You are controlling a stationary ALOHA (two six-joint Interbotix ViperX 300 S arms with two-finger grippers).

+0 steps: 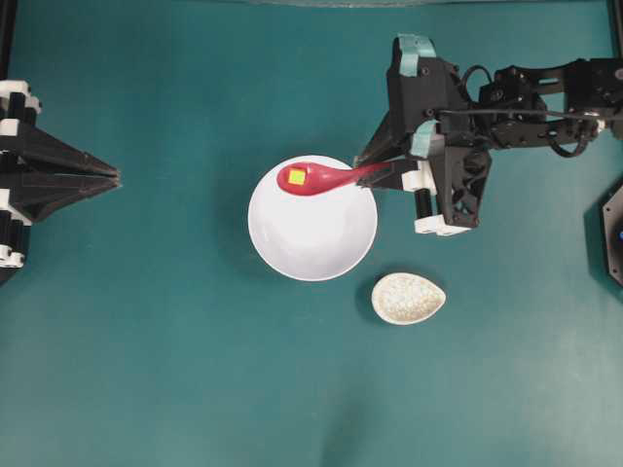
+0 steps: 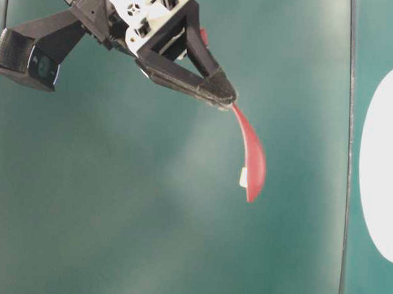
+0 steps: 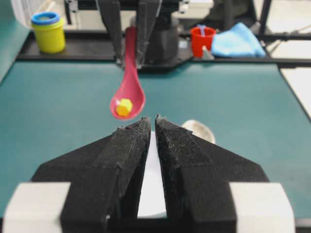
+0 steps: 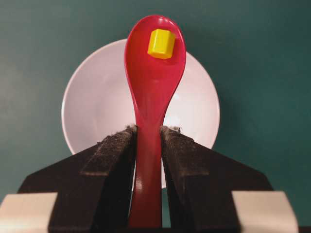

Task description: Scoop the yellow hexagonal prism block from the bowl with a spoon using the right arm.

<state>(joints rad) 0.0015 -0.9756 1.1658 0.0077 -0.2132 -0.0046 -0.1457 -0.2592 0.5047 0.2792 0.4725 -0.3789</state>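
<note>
The yellow hexagonal prism block (image 1: 297,177) (image 4: 161,43) lies in the scoop of the pink-red spoon (image 1: 326,178) (image 4: 153,97). My right gripper (image 1: 365,173) (image 4: 148,128) is shut on the spoon's handle and holds it roughly level over the far rim of the white bowl (image 1: 311,238) (image 4: 97,107). Nothing lies in the bowl itself. In the left wrist view the spoon (image 3: 129,87) hangs in the air with the block (image 3: 124,107) in it. My left gripper (image 1: 115,177) (image 3: 152,119) rests shut at the left edge, far from the bowl, with nothing between its fingers.
A speckled egg-shaped spoon rest (image 1: 408,298) (image 3: 198,130) sits on the teal table just right of the bowl's near side. Beyond the table's far edge stand a yellow pot with a blue lid (image 3: 48,31), a red cup (image 3: 202,40) and a blue cloth (image 3: 238,41).
</note>
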